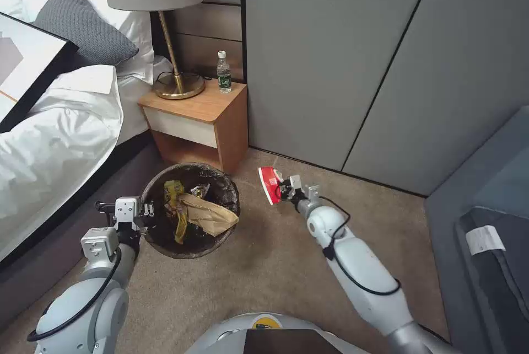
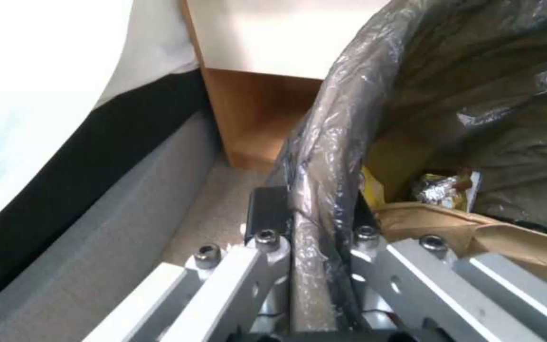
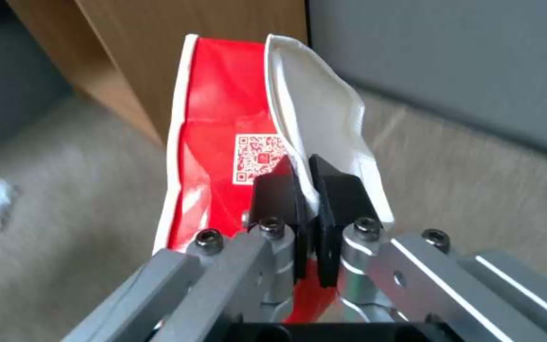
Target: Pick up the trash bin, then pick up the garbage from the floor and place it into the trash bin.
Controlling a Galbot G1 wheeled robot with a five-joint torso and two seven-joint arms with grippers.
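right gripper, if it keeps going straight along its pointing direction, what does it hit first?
Likely the side panel of the wooden nightstand. The right gripper, shut on a crushed red-and-white paper cup, points past the cup at that panel. Carpet lies between them; depth is uncertain.
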